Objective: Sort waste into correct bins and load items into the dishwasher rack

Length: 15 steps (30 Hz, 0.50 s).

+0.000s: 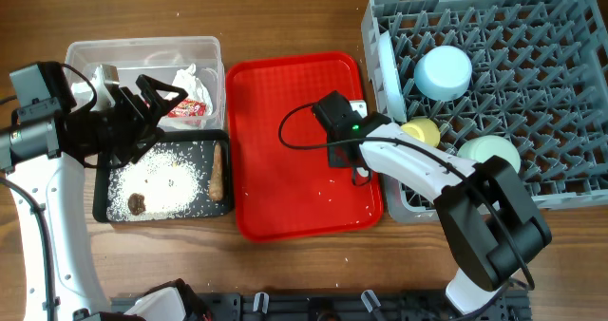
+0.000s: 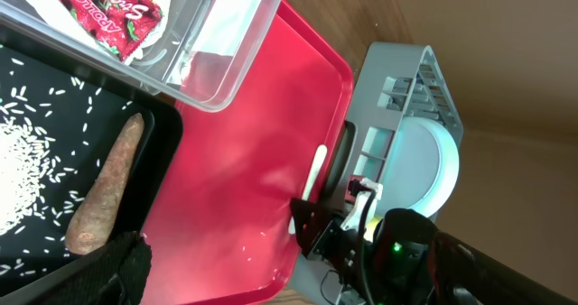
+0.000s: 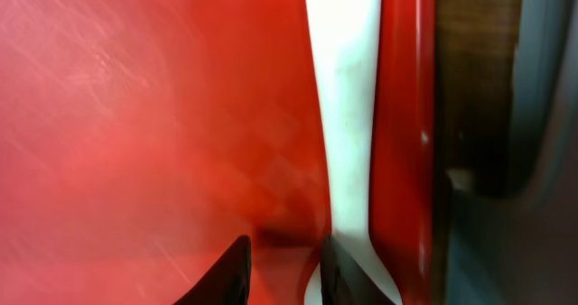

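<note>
The large square grey plastic pegged crate (image 1: 532, 36) stands right of the flat red plastic serving tray (image 1: 285, 169). The left claw (image 1: 154, 107) gapes wide over the front edge of the clear plastic rectangular tub (image 1: 142, 47). The right claw (image 3: 284, 264) is low at the red tray's right edge, jaws narrowly apart by the small white plastic spoon (image 3: 348, 115) lying along that rim; whether they clamp it cannot be told
</note>
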### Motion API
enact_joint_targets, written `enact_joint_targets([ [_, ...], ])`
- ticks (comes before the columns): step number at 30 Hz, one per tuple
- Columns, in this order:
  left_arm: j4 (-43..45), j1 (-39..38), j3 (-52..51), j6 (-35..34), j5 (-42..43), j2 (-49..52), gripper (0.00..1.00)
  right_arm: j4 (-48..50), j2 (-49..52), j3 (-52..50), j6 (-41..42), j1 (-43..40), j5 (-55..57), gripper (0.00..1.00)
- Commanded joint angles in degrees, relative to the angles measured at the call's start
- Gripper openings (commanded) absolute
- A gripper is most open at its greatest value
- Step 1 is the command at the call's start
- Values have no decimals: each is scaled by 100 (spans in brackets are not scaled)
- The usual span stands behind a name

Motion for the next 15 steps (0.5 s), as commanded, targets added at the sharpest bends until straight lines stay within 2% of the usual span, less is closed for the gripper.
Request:
enact_joint_targets([
  [1,11,37,59,74,4,-81,100,-286,-221,260,-175,7,-26,27],
  [5,11,37,59,74,4,-81,100,-518,-334,258,-15,7,-28,27],
  [15,11,37,59,74,7,-81,100,-402,-323,-24,428,-11,-26,29],
])
